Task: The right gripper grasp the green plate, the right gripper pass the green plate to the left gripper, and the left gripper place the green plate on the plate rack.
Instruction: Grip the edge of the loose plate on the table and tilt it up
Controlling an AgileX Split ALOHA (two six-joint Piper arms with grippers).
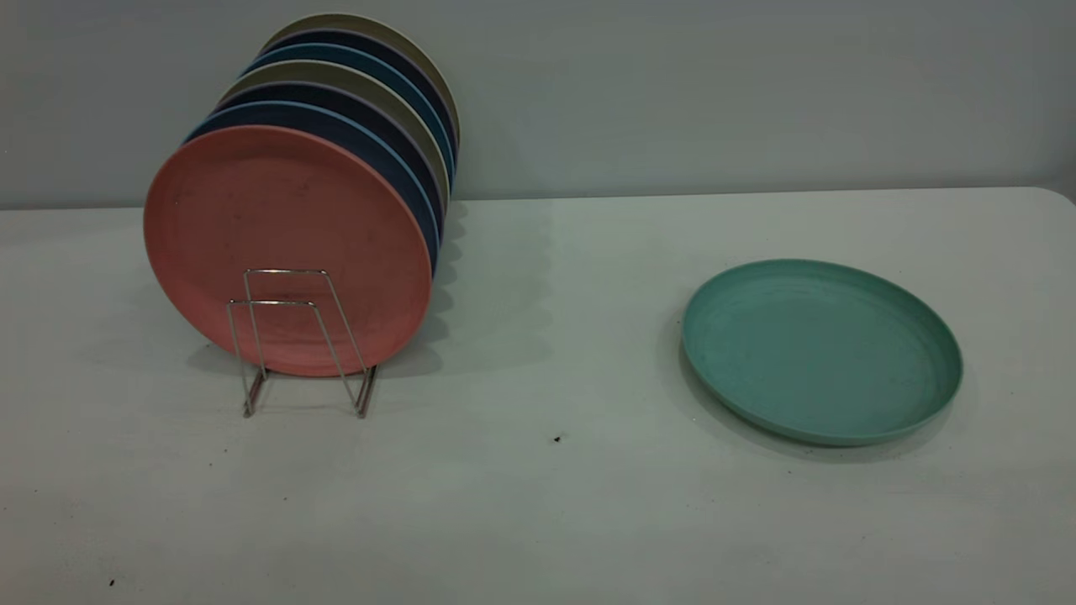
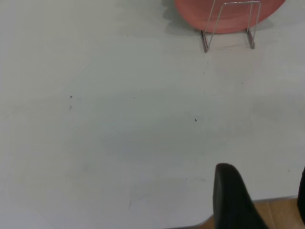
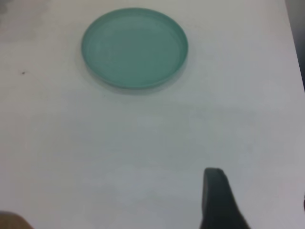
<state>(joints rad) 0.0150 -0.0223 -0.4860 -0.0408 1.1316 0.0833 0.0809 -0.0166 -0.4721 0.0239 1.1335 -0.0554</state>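
Risk on the left: the thin silver wire plate rack (image 1: 253, 302) already carries a row of upright plates, the round salmon-pink plastic plate (image 1: 286, 227) foremost, darker blue and olive ones behind it. Only the front wire loops look free, so a plate brought in tilted could knock the pink one or shift the light rack.

The left end effector (image 2: 259, 200) hangs over the near worktop (image 1: 538, 504) edge, well short of the rack, fingers apart and empty.

Centre: bare pale worktop between rack and plate, ample room for a handover.

Right: the round matte teal-green plastic plate (image 1: 820, 349) lies flat, low rim up, well apart from the rack. A flat-lying rim offers little bite, so it may slide or slip.

The right end effector (image 3: 255, 202) sits near the plate; one dark finger shows, and the fingers are partly open.
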